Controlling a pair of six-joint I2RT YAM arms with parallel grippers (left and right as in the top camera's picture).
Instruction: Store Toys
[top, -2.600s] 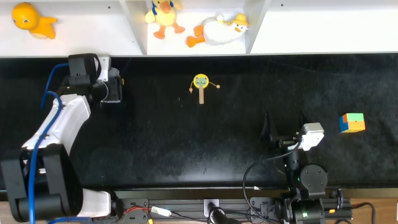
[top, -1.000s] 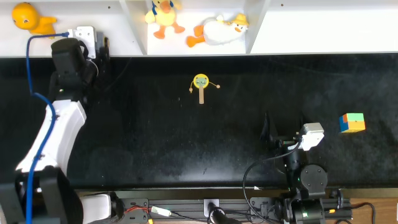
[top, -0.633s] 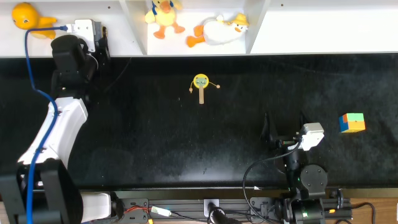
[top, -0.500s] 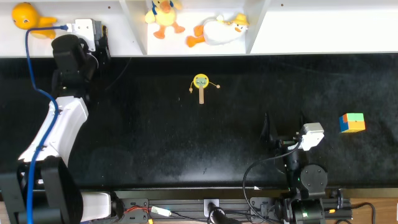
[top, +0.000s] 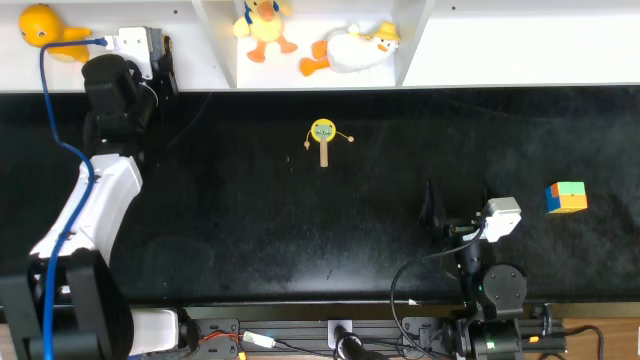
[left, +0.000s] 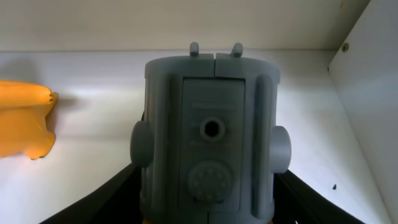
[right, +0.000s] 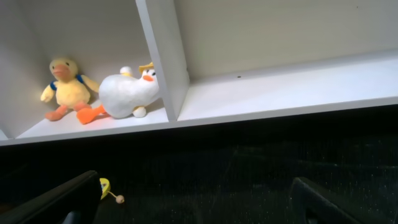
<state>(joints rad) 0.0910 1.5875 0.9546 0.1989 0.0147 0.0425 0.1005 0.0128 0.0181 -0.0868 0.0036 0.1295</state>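
— Grey toy, where is it?
— Clamped in the left gripper, inside the shelf, in the compartment at the upper left of the top view, near the duck.
— Which step?
— Placing, I think. Next it should lower the toy onto the floor there, let go, then back out straight.

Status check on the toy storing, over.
Left gripper shut on grey toy, inside left shelf bay beside orange duck. Right gripper open, over table. Rattle and colour cube unstored on table. Nothing blocking.
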